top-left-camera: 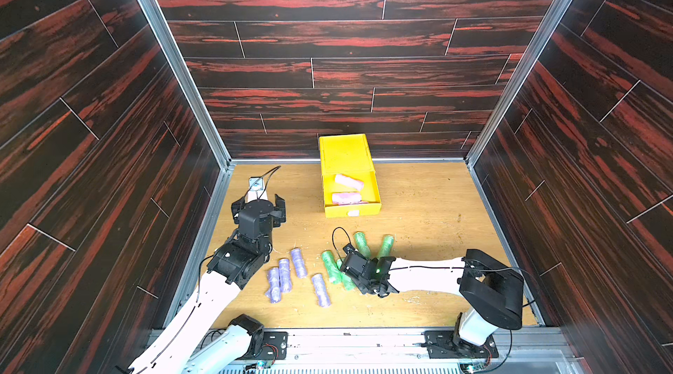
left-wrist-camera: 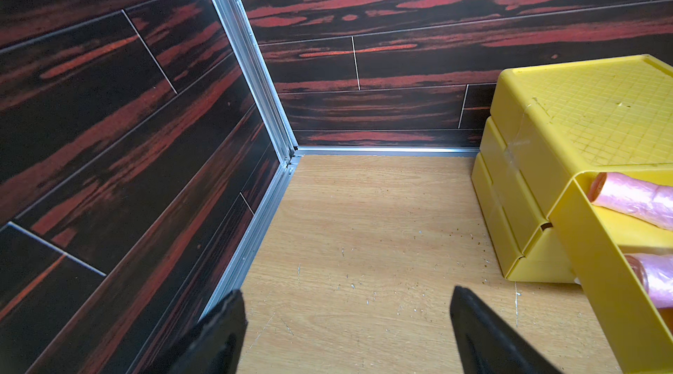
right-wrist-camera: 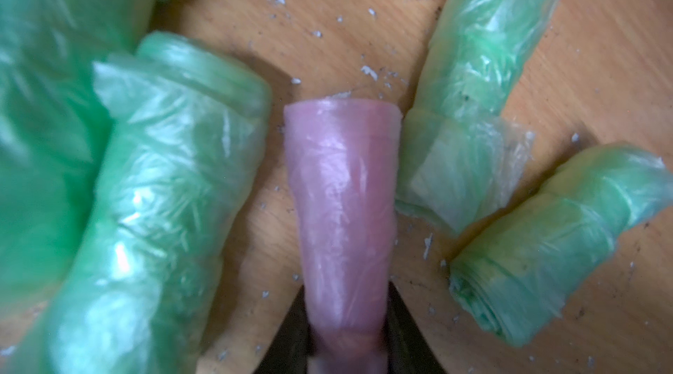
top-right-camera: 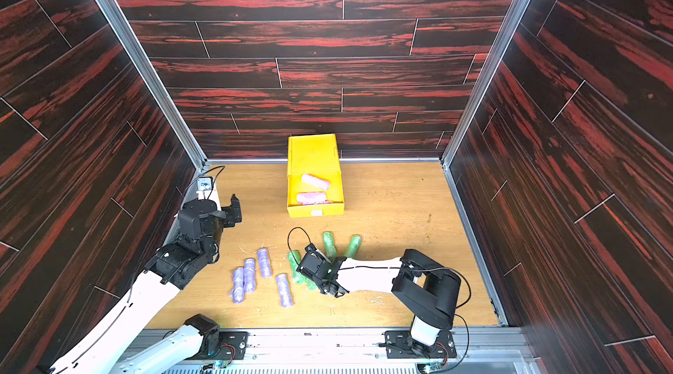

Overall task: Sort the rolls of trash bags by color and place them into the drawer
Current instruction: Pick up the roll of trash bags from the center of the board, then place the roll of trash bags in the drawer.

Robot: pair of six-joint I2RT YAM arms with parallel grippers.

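Pink roll (right-wrist-camera: 342, 190): clamped in my R tool (right-wrist-camera: 347, 321), among four green rolls (right-wrist-camera: 174, 172) on table (top-left-camera: 418, 208). Lilac rolls (top-left-camera: 299, 263), x4: near them. L tool (left-wrist-camera: 346, 303): spread wide, empty. Yellow drawer cabinet (top-left-camera: 344, 152) by back wall: top drawer out, I see two more pink rolls (top-left-camera: 349, 182) inside.

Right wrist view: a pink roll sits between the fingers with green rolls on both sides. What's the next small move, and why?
Probably lift straight up. The right gripper looks closed on the pink roll, and green rolls crowd both sides, so a sideways drag could scatter them. The open drawer already holds other pink rolls, likely its destination.
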